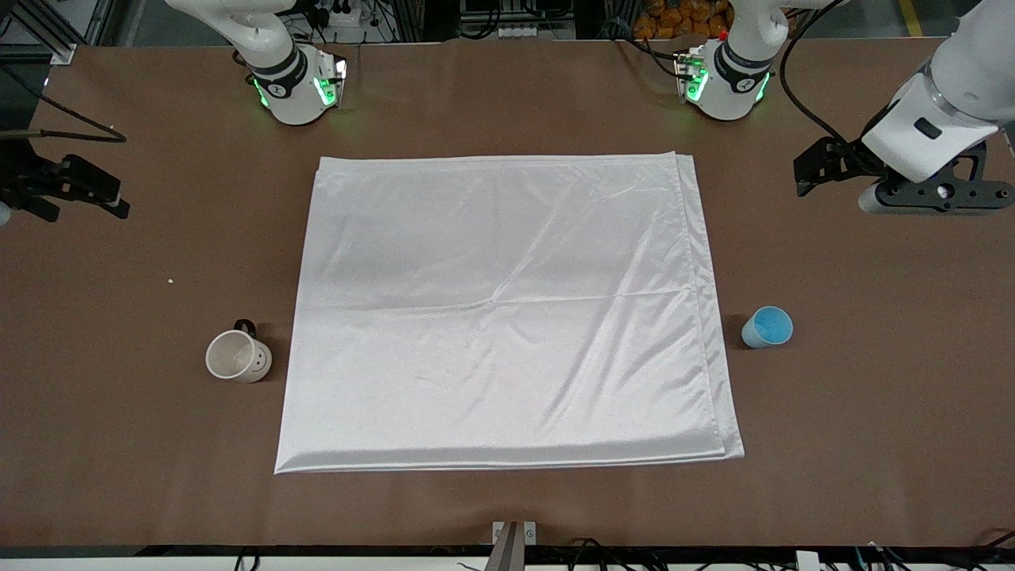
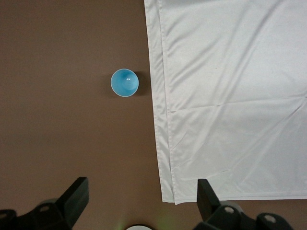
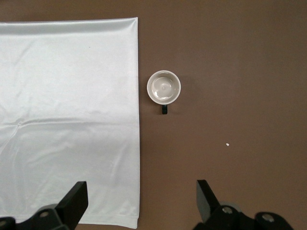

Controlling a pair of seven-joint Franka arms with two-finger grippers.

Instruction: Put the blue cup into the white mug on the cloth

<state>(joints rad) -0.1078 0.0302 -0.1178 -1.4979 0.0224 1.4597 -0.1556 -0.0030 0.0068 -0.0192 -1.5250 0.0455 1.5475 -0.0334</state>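
A: Where do things stand?

B: The cloth (image 1: 507,309) lies flat in the middle of the table (image 1: 872,412), with nothing on it. The white mug (image 1: 236,356) stands upright on the bare table just beside the cloth's edge at the right arm's end, nearer the middle of that edge than the corner, its dark handle turned toward the robots. The blue cup (image 1: 767,327) stands upright just off the edge at the left arm's end, mouth up.

A: And the grippers?

B: The left gripper (image 1: 829,170) hangs high over the table's edge at its own end, fingers spread and empty. The right gripper (image 1: 75,190) hangs over its end, also released, holding nothing.

A: So what comes first?

B: Likely the mug has to go onto the cloth, then the cup into it. For the mug, I'd bring the right gripper straight down and pinch across the rim wall, away from the handle, then set it flat on an uncreased patch so it won't rock. For the cup, grip one wall near the rim, keep it upright, and centre it over the mug's mouth before lowering; the fit looks snug.
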